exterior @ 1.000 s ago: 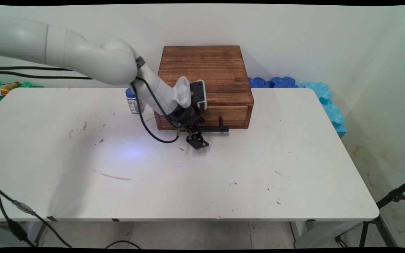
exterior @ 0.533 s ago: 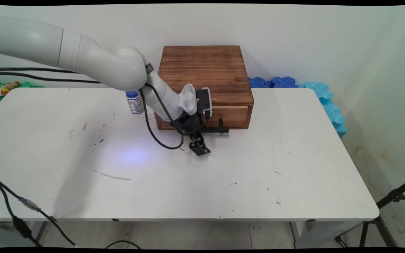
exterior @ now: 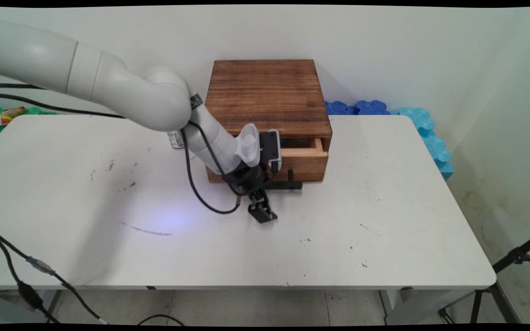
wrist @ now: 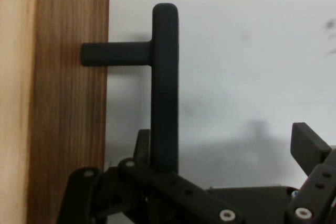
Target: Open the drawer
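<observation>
A brown wooden box [exterior: 267,92] stands at the back of the white table [exterior: 338,230]. Its drawer [exterior: 304,158] is pulled out a little, with a gap showing above its front. A black T-shaped handle [exterior: 288,185] sticks out from the drawer front [wrist: 63,103]. My gripper [exterior: 260,200] is at the handle's left end and open. In the hand view the handle bar [wrist: 165,87] runs between my gripper's [wrist: 226,142] fingers. One finger [wrist: 143,142] sits in the gap between bar and drawer front, touching the bar. The other finger [wrist: 307,142] stands far off over bare table.
A small white bottle with a blue cap [exterior: 176,140] stands left of the box, mostly hidden by the arm. Blue foam pieces [exterior: 412,124] lie beyond the table's back right corner. A black cable [exterior: 200,193] hangs from the wrist. A tripod leg [exterior: 513,257] stands at the right.
The drawer has slid out toward the table's near side. My gripper has moved the same way, staying on the handle.
</observation>
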`<act>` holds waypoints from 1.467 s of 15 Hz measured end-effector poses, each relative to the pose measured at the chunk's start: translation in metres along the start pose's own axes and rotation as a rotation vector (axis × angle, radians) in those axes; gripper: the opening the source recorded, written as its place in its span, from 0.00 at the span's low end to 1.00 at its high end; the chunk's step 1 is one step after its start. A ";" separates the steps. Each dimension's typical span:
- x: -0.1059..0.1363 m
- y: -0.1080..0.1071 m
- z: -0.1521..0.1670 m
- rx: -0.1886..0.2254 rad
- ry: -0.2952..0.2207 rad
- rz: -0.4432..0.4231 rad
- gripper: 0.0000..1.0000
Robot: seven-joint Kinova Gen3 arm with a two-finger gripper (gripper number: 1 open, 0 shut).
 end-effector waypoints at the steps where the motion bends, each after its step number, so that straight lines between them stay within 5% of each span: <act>1: 0.001 0.008 -0.002 -0.010 0.000 0.003 1.00; 10: 0.001 0.086 -0.027 -0.085 -0.005 0.042 1.00; 22: 0.003 0.164 -0.047 -0.121 -0.014 0.050 1.00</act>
